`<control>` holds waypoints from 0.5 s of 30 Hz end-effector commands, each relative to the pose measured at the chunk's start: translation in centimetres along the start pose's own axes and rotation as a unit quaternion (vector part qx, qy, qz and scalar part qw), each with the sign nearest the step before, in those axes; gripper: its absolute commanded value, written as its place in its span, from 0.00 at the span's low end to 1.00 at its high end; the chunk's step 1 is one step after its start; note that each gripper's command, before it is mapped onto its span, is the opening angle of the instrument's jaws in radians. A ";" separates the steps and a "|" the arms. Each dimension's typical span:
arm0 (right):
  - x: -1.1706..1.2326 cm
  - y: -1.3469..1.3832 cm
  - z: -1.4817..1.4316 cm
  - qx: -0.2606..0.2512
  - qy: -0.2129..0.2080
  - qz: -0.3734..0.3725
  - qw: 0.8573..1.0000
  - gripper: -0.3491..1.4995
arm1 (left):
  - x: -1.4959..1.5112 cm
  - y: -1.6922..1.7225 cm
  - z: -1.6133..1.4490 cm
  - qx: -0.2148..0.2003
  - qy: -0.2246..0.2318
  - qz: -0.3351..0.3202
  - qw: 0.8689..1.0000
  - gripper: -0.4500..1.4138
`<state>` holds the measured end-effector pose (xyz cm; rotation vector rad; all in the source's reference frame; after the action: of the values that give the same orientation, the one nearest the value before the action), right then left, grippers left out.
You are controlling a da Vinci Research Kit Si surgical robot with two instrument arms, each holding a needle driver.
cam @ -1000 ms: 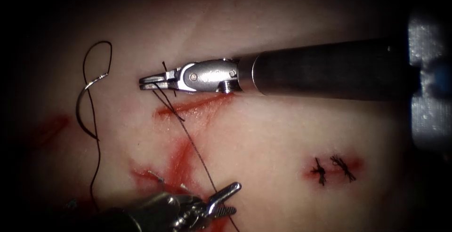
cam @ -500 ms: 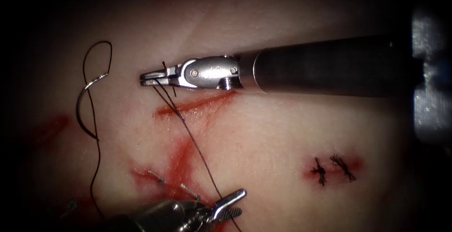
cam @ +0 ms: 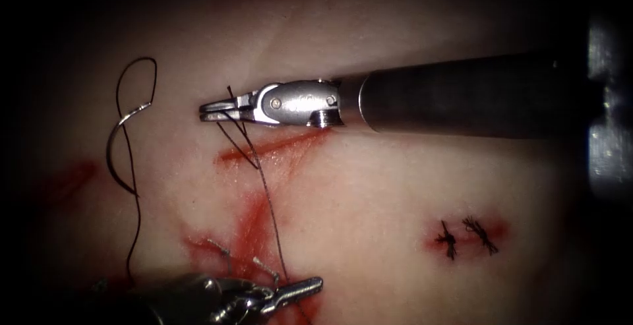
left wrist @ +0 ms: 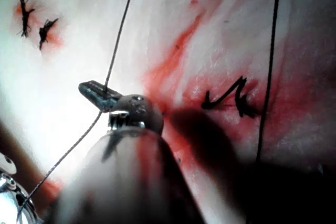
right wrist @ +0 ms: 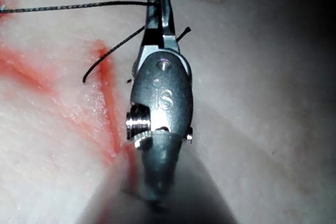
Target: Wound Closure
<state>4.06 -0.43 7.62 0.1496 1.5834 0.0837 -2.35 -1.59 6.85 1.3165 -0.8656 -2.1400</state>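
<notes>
Much of the left tool (cam: pixel 300 290) is cut off at the near edge of the endoscope view, its shaft lost in shadow; its ridged steel jaws look closed on the thread (cam: pixel 267 200), though the grip is hard to confirm there. The left wrist view shows the dark strand meeting those jaws (left wrist: pixel 100 94) and running on past them. The right tool (cam: pixel 214 111), a polished metal wrist on a dark matte shaft, has its jaws closed on the thread's far end, and the right wrist view shows the braided strand crossing its tips (right wrist: pixel 157 9) with a short tail curling beside them. The curved needle (cam: pixel 119 144) lies free on the tissue (cam: pixel 395 186), well left of the cut (cam: pixel 273 146), held by neither tool. Red fluid (cam: pixel 250 226) streaks the pale, glistening surface. To the right sit two frayed dark knots (cam: pixel 465 236).
</notes>
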 end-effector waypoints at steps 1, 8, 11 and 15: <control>-0.04 -0.07 0.00 0.002 0.000 0.000 1.000 0.00 | -0.02 0.03 0.00 0.000 -0.004 -0.001 1.000 0.00; 0.00 -0.21 -0.26 -0.003 -0.006 0.003 1.000 0.00 | -0.12 -0.13 -0.53 -0.005 -0.029 -0.008 1.000 0.00; 0.02 -0.25 -0.34 -0.003 -0.008 0.006 1.000 0.00 | -0.16 -0.20 -0.74 0.001 -0.039 -0.014 0.999 0.00; 0.03 -0.28 -0.44 -0.006 -0.011 0.006 1.000 0.00 | -0.22 -0.29 -1.02 0.018 -0.056 -0.022 0.998 0.00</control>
<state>3.55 -0.66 7.50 0.1503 1.5602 0.1002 -1.22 -1.49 6.32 1.2491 -0.9395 -2.2719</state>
